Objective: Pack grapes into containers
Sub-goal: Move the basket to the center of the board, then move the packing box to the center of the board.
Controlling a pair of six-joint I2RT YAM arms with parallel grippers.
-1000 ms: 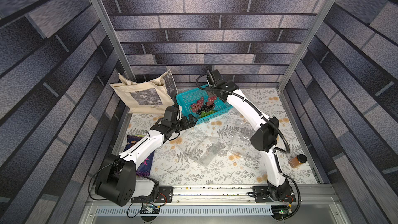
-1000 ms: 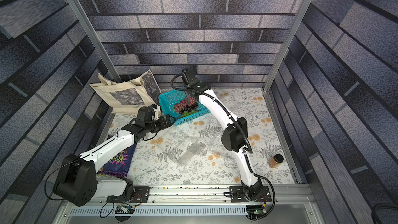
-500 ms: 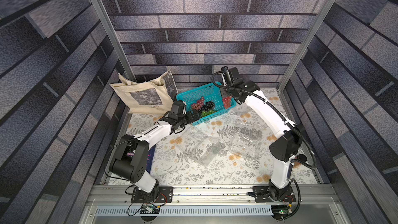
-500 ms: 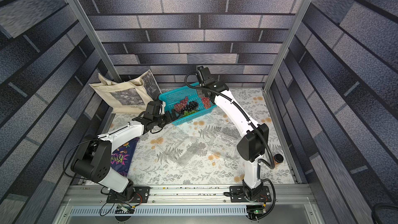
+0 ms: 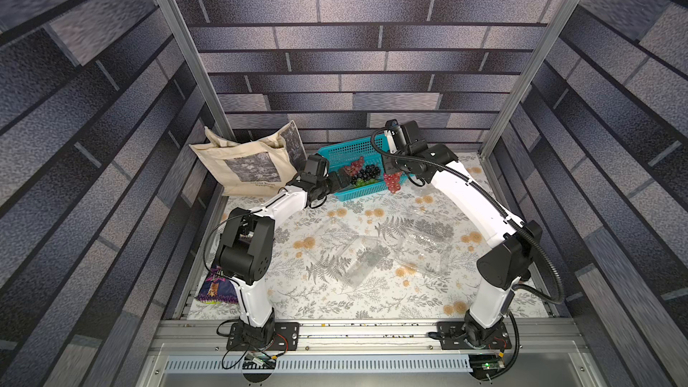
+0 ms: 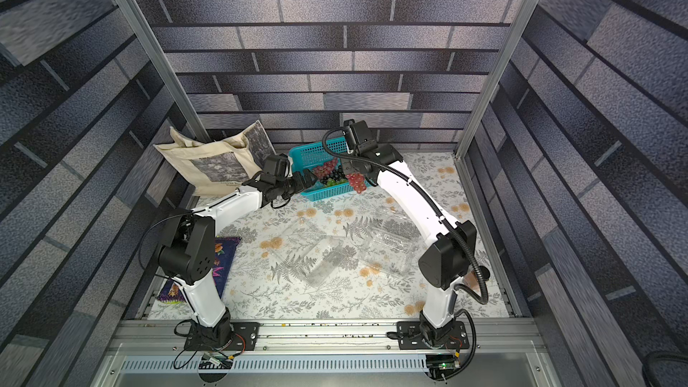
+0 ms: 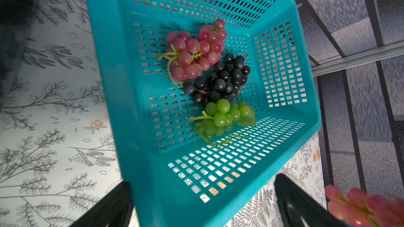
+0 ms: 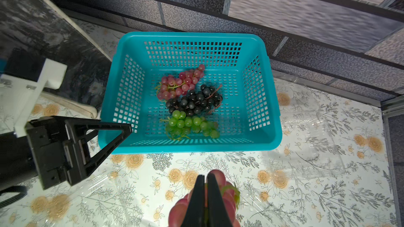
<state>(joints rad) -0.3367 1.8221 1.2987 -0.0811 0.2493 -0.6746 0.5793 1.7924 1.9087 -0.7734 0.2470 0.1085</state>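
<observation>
Since one second earlier, the right gripper (image 5: 389, 173) has come out of the teal basket (image 5: 359, 192) carrying a red-pink bunch (image 5: 392, 182). The left gripper (image 5: 344, 180) has advanced to the basket's left end.

Top views: both show the red-pink bunch hanging at the basket's right front corner. One clear container (image 5: 357, 260) and a second container (image 5: 424, 249) lie on the tabletop (image 5: 335, 299), well apart from the basket, between it and the arm bases. A tote bag (image 5: 245, 165) stands just beside the basket. Finger detail is too small here.

Left wrist view: this view shows plainly the left fingers (image 7: 113, 206) spread wide, with a basket corner between them; contact cannot be told. Inside the basket, a second red-pink bunch (image 7: 194, 49), a dark bunch (image 7: 220, 81) and a green bunch (image 7: 225, 116) lie touching in a row.

Right wrist view: only this view shows the right fingers (image 8: 196, 197) pressed together. They pinch the red-pink bunch above the tabletop, just outside the basket's near wall.
</observation>
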